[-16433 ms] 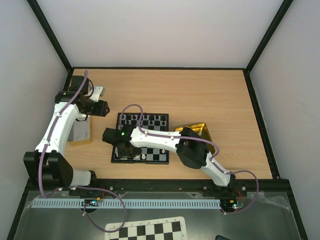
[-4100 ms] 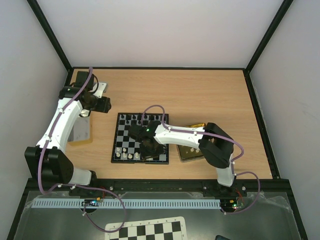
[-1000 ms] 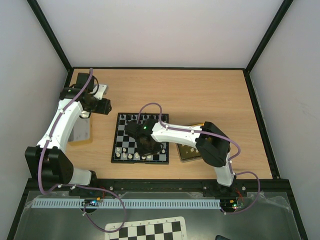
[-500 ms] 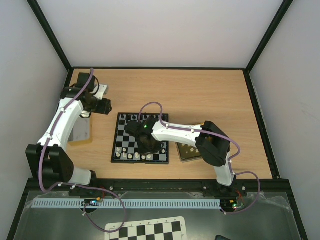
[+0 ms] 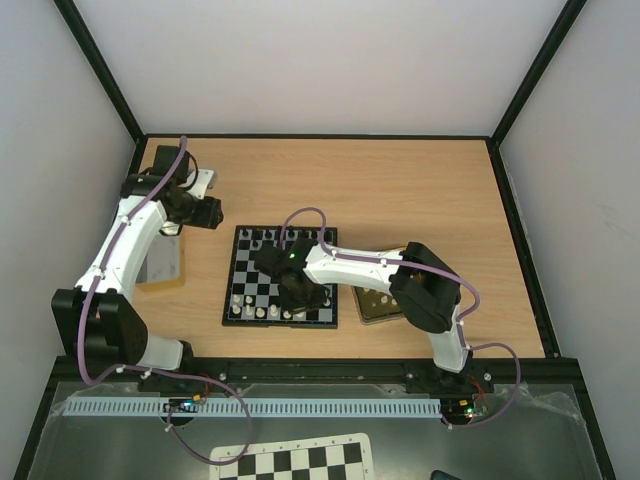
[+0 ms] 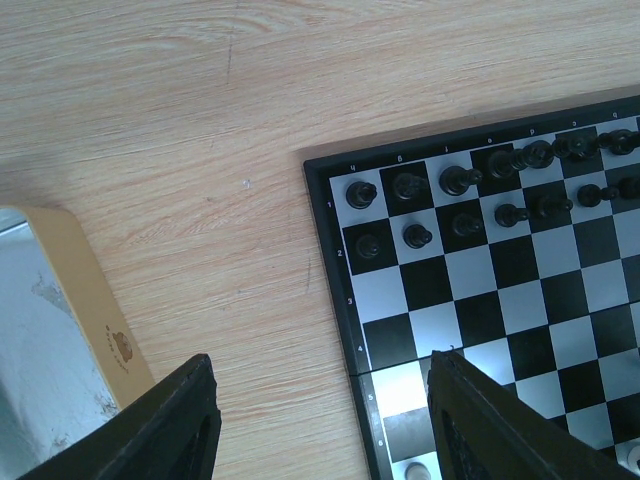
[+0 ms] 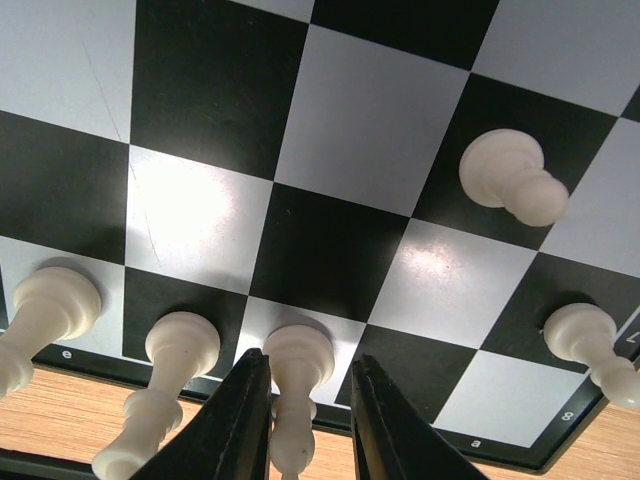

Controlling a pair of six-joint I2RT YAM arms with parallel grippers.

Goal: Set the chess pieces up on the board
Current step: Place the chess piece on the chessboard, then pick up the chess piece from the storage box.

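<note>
Now my gold tin [image 5: 372, 312], right of the board [image 5: 250, 275], shows white pieces inside; right gripper [image 7: 310, 372], shifted off the board's near-left corner, narrowly straddles a white piece [image 7: 298, 350], grip unclear; left gripper [image 6: 320, 362] gapes.

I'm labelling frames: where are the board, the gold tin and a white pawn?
Board [image 6: 500, 300]: left wrist view, bare square.
Tin [image 5: 375, 310]: top view, exposed part.
Pawn [image 7: 505, 170]: right wrist view, body.

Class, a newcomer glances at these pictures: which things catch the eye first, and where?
Centre of the table, the right hand reaches over the board and straddles a white piece in the near row. Black pieces line its far edge, and the left hand hangs open beside the board.
</note>
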